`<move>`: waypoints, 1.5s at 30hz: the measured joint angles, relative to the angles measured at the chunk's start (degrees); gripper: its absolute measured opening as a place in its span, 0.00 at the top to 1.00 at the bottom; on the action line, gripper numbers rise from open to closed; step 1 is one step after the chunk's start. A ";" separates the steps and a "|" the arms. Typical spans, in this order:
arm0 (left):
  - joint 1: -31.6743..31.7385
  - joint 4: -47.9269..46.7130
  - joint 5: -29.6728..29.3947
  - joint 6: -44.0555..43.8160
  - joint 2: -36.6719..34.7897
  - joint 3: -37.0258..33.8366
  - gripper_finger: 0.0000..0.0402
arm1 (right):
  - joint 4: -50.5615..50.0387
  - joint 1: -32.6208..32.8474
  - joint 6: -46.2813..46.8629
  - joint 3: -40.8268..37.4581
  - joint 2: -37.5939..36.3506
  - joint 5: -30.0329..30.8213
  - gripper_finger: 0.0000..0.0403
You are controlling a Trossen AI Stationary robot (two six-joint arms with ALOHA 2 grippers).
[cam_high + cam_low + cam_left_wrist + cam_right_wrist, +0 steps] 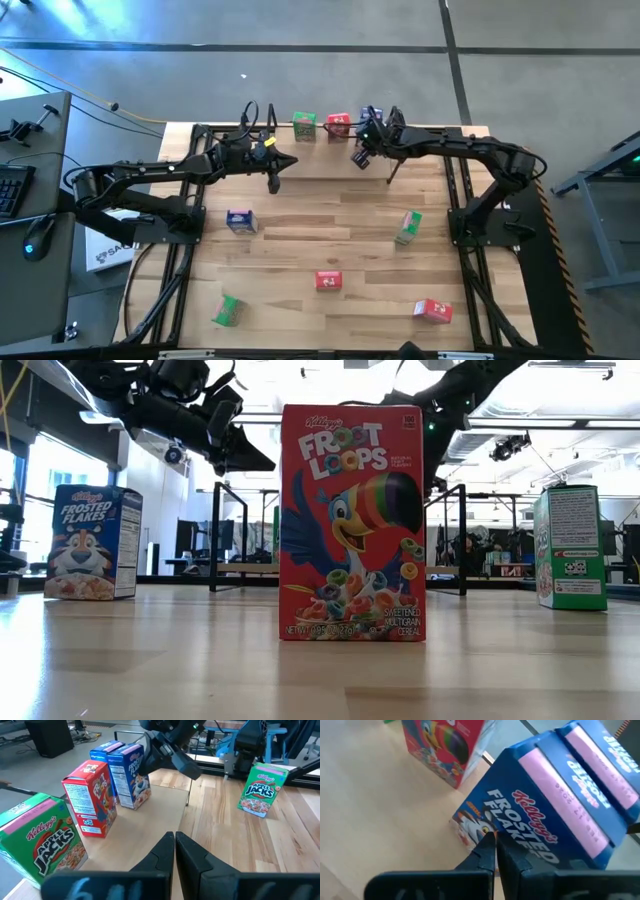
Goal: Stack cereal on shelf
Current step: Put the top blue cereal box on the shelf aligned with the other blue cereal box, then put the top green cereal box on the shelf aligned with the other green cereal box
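Both the left gripper (274, 186) and right gripper (368, 140) were closed and empty above the shelf (330, 150), leaving five boxes unstacked on the table (330, 240).

Four cereal boxes (89, 799), one green, one red, two blue, stand upright in a row on the shelf (150, 827). Five more boxes (329, 281) lie scattered across the lower frame.
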 joint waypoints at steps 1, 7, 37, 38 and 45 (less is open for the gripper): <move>0.00 -0.05 0.00 -0.02 0.00 0.00 0.98 | -0.07 -0.08 -0.21 0.00 0.00 0.11 1.00; 0.00 -0.47 0.00 -0.01 0.00 0.00 0.98 | -0.52 -0.09 -1.43 0.00 0.00 0.85 1.00; -4.05 -1.26 3.46 3.02 0.00 0.00 0.98 | -34.44 32.19 47.06 -0.02 -20.06 -6.85 0.93; -4.07 -1.28 3.45 3.02 0.00 0.00 0.98 | -36.70 33.66 51.84 -0.02 -20.06 -8.81 0.90; -4.07 -1.30 3.45 3.45 0.00 0.00 0.98 | -45.06 42.30 78.07 -0.02 -20.03 -17.17 0.59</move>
